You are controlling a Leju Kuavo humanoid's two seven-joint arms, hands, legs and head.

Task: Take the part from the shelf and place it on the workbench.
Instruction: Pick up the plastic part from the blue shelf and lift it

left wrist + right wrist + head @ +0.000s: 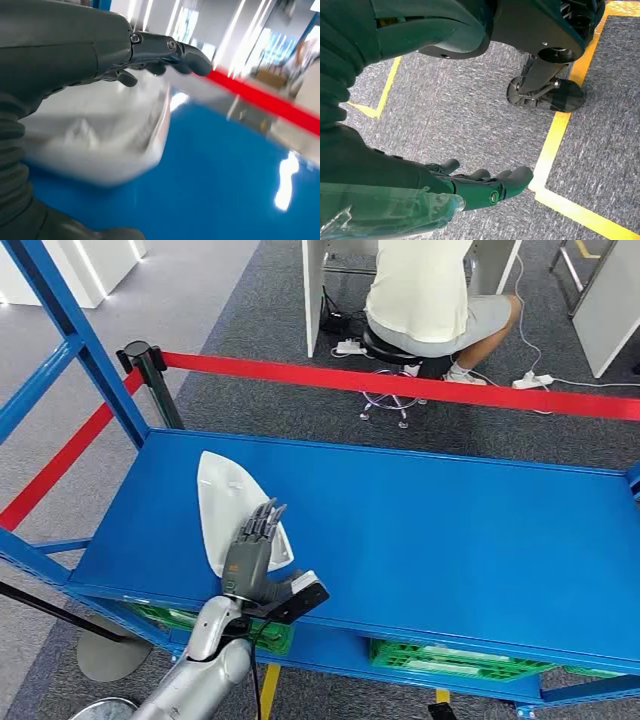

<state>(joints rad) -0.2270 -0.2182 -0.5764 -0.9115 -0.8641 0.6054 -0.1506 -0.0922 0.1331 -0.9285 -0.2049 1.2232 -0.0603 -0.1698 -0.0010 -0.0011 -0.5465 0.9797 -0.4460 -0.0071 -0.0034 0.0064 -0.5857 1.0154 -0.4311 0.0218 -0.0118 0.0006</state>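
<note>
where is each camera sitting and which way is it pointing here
Head view: high on the body, facing forward and down at the blue shelf top, with the left hand over the white part; a red barrier belt and a seated person lie beyond.
Left wrist view: behind the left hand, looking along the shelf surface at the white part.
Right wrist view: behind the hanging right hand, looking down at grey carpet and yellow floor tape.
Shared: head and left wrist views both show the left hand, part and shelf.

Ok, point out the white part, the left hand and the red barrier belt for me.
white part (217, 502), head view, on its bare upper face
left hand (250, 552), head view, on the back of the hand, over the part
red barrier belt (392, 385), head view, mid-span
</note>
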